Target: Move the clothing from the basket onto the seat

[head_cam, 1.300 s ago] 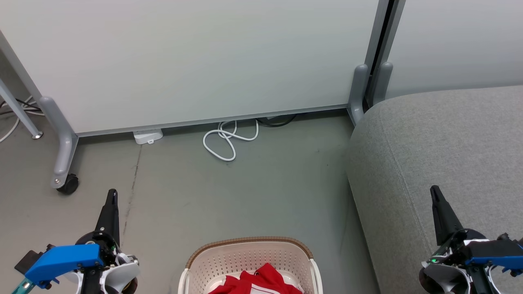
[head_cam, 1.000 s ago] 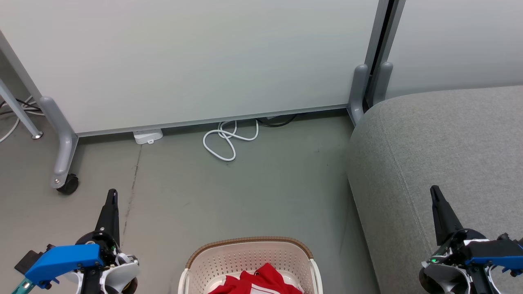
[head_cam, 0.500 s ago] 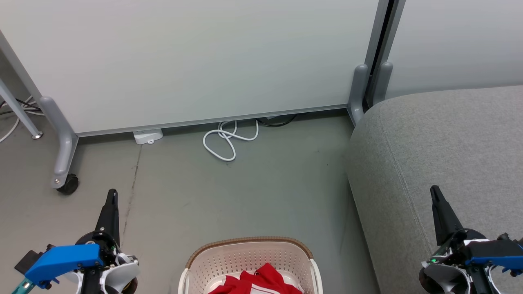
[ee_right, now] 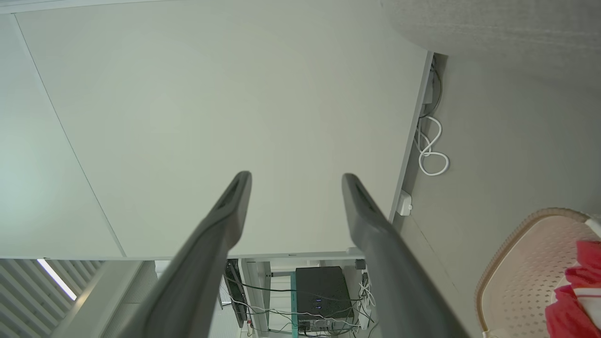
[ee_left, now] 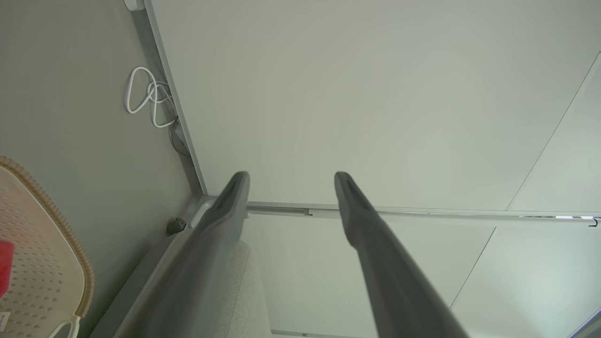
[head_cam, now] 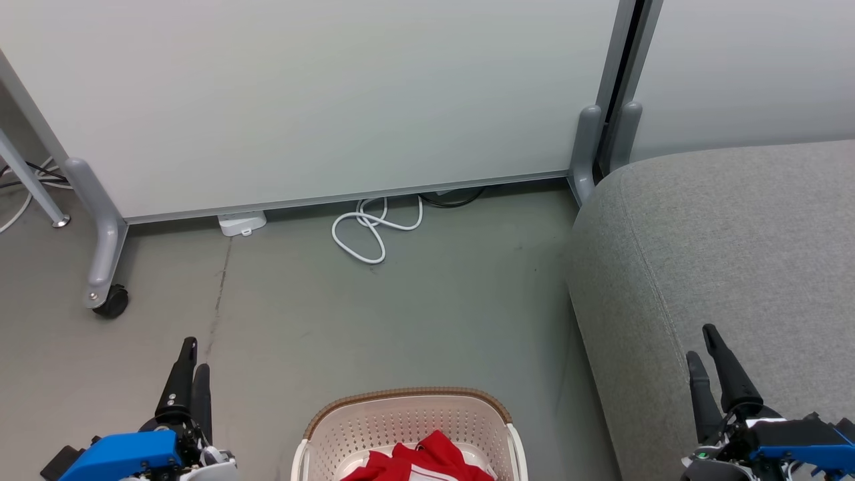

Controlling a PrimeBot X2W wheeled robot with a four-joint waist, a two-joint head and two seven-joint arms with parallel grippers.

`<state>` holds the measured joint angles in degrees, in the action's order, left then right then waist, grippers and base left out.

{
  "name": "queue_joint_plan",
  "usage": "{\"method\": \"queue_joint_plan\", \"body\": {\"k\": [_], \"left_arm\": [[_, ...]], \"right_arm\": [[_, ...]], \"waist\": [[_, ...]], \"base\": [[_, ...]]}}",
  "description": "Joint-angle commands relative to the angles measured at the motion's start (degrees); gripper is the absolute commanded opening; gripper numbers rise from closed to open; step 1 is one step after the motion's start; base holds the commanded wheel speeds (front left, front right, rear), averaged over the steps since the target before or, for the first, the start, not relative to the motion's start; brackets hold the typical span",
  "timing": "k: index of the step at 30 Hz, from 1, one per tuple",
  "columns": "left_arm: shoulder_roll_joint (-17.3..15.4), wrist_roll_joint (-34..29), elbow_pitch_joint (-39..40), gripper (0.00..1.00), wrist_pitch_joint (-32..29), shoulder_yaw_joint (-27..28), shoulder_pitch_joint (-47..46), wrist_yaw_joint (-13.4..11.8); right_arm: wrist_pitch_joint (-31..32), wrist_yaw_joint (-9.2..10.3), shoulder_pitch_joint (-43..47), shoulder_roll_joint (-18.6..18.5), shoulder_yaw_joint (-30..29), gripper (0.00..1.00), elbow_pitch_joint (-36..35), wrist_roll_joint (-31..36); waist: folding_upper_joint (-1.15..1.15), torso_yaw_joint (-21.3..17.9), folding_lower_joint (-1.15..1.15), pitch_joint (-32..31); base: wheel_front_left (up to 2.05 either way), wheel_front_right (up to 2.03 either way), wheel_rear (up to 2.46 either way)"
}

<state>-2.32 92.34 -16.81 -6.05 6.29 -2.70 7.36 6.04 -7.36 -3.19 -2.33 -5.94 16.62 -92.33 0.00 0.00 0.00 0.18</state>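
The cream basket (head_cam: 407,417) with a brown rim stands on the floor at the bottom centre of the head view. Red clothing (head_cam: 427,457) with a white stripe lies inside it, partly cut off by the frame edge. The grey seat (head_cam: 728,240) rises at the right. My left gripper (head_cam: 194,354) hangs open left of the basket, apart from it and empty. My right gripper (head_cam: 701,344) is open over the seat's front edge, holding nothing. The wrist views show each pair of fingers (ee_left: 225,211) (ee_right: 230,211) spread, with the basket (ee_left: 42,263) (ee_right: 521,272) and clothing (ee_right: 575,293) at their edges.
A white partition panel (head_cam: 320,93) on grey wheeled feet (head_cam: 100,254) closes off the far side. A coiled white cable (head_cam: 371,230) and a white power strip (head_cam: 240,222) lie on the grey floor at its base. Open floor lies between the panel and the basket.
Both grippers went from shut to open, and both have dropped lower in the head view. The basket, clothing and seat have not moved.
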Motion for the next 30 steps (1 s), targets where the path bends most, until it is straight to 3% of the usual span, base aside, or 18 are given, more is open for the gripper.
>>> {"method": "queue_joint_plan", "body": {"k": [1, 7, 11, 30], "left_arm": [[-0.3, 0.0, 1.1, 1.00, 0.6, -0.5, -1.5, 0.0], [-0.4, -1.5, 1.1, 1.00, 2.3, -1.4, -1.6, -0.2], [-0.4, -4.4, 1.5, 1.00, 3.4, -1.9, -1.7, -0.7], [-0.5, -26.9, 2.5, 1.00, 7.9, -6.6, -1.6, -3.7]], "right_arm": [[-0.6, -0.03, -1.1, -0.1, 0.5, 1.00, -1.2, 0.3], [-2.3, -0.04, -1.2, -0.2, 1.6, 1.00, -1.6, 2.8], [-3.4, -0.05, -1.2, -0.2, 2.2, 1.00, -1.5, 7.8], [-7.9, -0.08, -0.9, -0.3, 4.0, 1.00, -2.2, 30.7]], "waist": [[0.00, 0.0, 0.00, 0.0], [0.00, 0.0, 0.00, 0.0], [0.00, 0.0, 0.00, 0.0], [0.00, 0.2, 0.00, 0.0]], "base": [[0.00, 0.00, 0.00], [0.00, 0.00, 0.00], [0.00, 0.00, 0.00], [0.00, 0.00, 0.00]]}}
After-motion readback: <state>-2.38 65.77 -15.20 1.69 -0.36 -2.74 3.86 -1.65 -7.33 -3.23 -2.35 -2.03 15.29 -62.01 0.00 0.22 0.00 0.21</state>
